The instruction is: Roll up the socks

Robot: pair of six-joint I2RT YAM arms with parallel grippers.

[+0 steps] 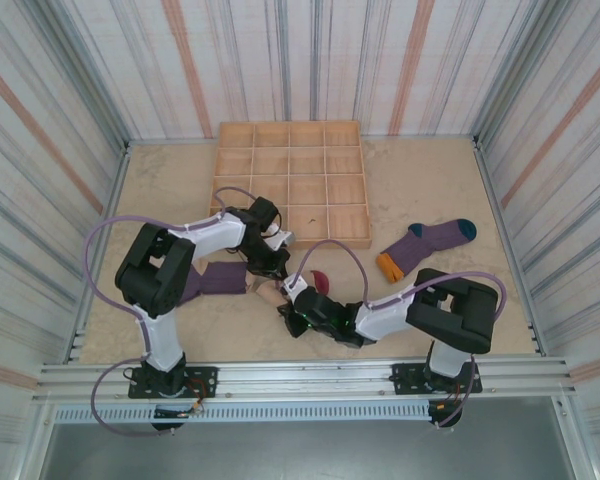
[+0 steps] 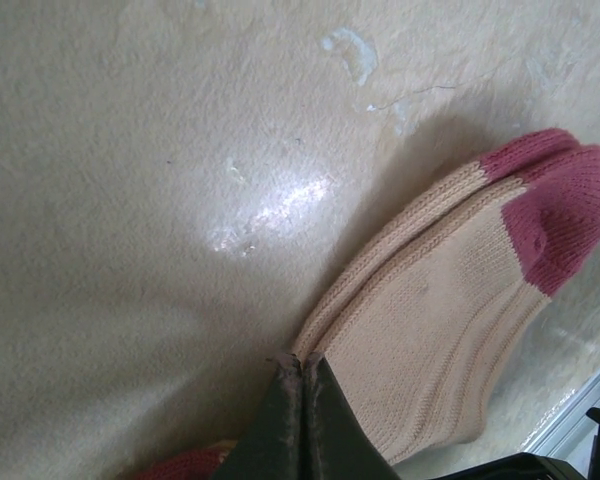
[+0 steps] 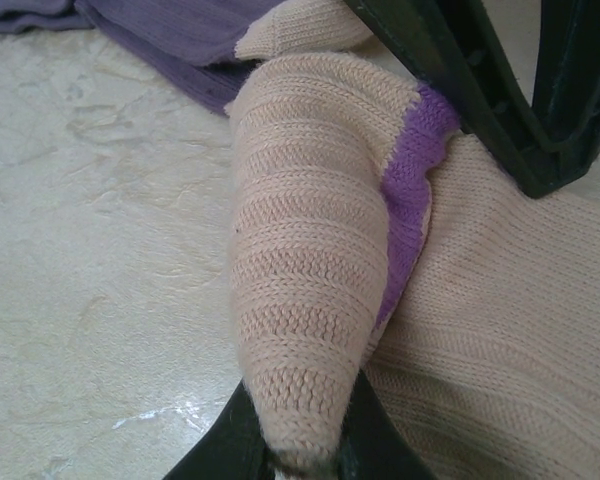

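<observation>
The cream sock (image 1: 298, 285) with its maroon toe (image 1: 318, 280) lies mid-table between both grippers. My right gripper (image 3: 305, 460) is shut on its ribbed striped cuff (image 3: 305, 260), which is lifted and folded back, showing a purple band (image 3: 412, 170). My left gripper (image 2: 302, 365) is shut, its tips touching the edge of the cream sock (image 2: 430, 330) well away from the maroon toe (image 2: 560, 210); its dark fingers (image 3: 460, 80) press down on the sock. The dark purple sock (image 1: 215, 278) lies just left, its tan toe (image 3: 300, 25) close by. The purple sock with teal toe and orange cuff (image 1: 425, 245) lies apart, to the right.
A wooden tray (image 1: 291, 184) of small compartments stands behind the socks, its front rim close to the left arm. Striped walls close in the table on three sides. Bare tabletop (image 1: 460, 310) spreads to the right and front.
</observation>
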